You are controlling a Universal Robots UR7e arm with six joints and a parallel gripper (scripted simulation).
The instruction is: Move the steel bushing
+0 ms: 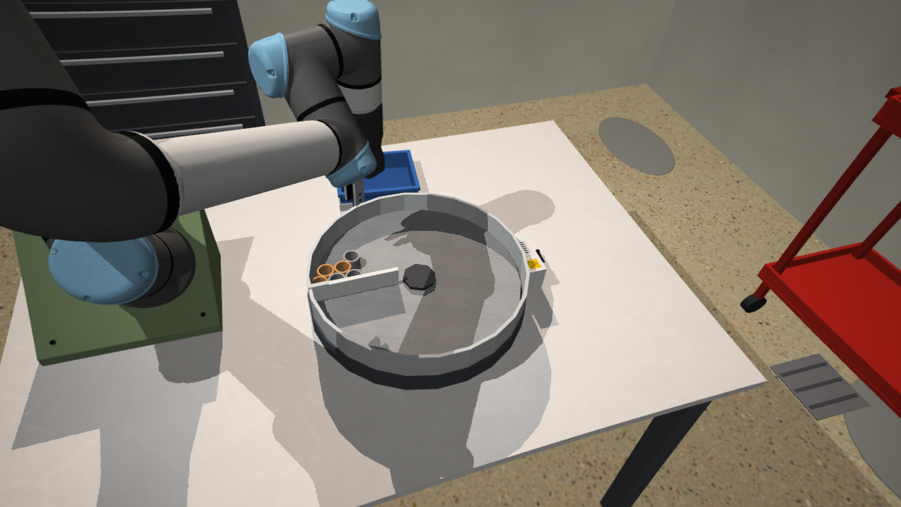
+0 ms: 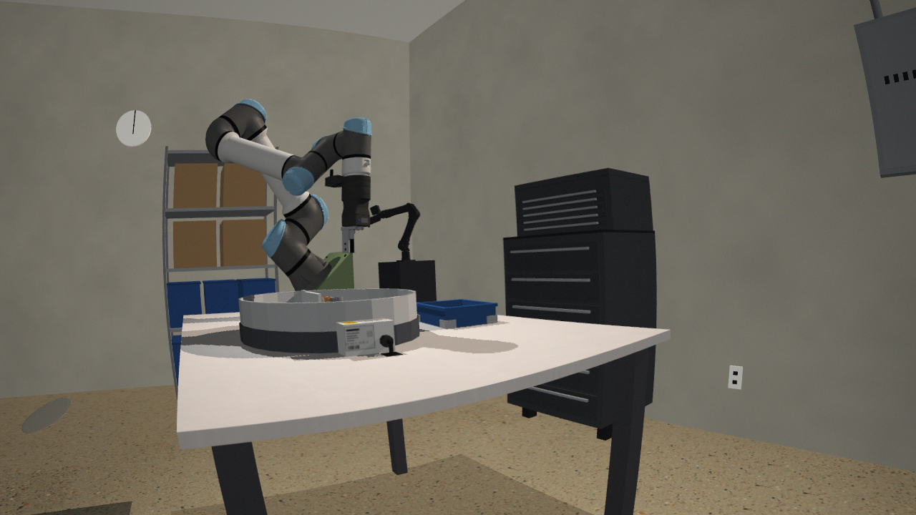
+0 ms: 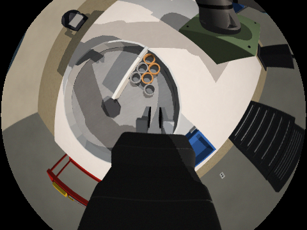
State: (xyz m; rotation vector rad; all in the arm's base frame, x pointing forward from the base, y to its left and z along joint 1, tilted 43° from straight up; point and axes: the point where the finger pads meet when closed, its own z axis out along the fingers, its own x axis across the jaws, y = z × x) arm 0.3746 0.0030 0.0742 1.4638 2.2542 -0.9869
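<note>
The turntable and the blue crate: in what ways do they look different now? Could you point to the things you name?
The turntable [image 1: 419, 363] [image 2: 288, 334] [image 3: 69, 132] is round and grey; the crate [image 1: 414, 170] [image 2: 461, 314] [image 3: 204, 156] is rectangular and blue. The turntable is much wider than the crate. The turntable has a divider [image 1: 355, 284] [image 3: 129, 74]; none shows in the crate. Both stand on the table [image 1: 630, 315] [image 2: 448, 378] [image 3: 204, 96].

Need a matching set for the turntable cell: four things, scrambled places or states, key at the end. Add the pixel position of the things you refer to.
1. gripper [image 1: 357, 200] [image 2: 348, 248] [image 3: 155, 113]
2. crate [image 1: 398, 179] [image 2: 467, 315] [image 3: 208, 154]
3. round hub [image 1: 419, 277] [image 3: 111, 108]
4. orange bushings [image 1: 342, 263] [image 2: 328, 299] [image 3: 153, 78]

A. at the middle of the turntable [image 1: 415, 363] [image 2: 288, 315] [image 3: 128, 92]
B. fingers apart, nothing between them
C. three, standing on end
D. blue, on the table [image 1: 605, 289] [image 2: 384, 378] [image 3: 208, 96]

Pairs: 1-B, 2-D, 3-A, 4-C
</note>
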